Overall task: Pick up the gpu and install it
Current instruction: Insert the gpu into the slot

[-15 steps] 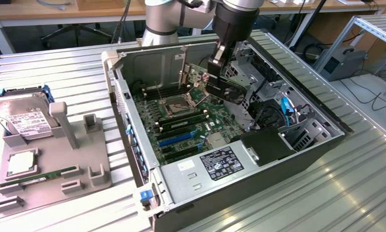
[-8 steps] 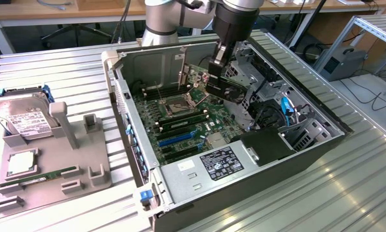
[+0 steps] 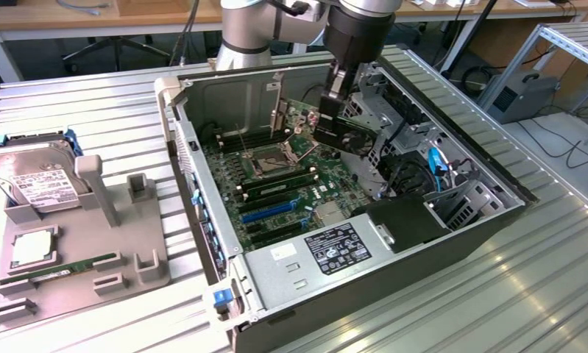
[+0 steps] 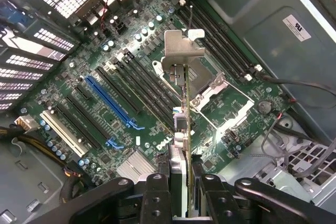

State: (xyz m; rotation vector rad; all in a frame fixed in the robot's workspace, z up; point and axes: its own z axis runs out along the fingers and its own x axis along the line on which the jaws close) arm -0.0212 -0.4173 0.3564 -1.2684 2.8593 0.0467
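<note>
My gripper hangs inside the open computer case, above the motherboard, and is shut on the gpu. The card, a green board with a black cooler block, is held on edge and clear of the board. In the wrist view the gpu appears edge-on between my gripper's black fingers, and its silver end bracket points away from the camera. It hovers over the black memory slots and the CPU socket, to one side of the blue expansion slot.
A grey fixture at the exterior view's left holds a silver hard drive, a CPU and a narrow green memory stick. The power supply and the drive cages crowd the case's sides.
</note>
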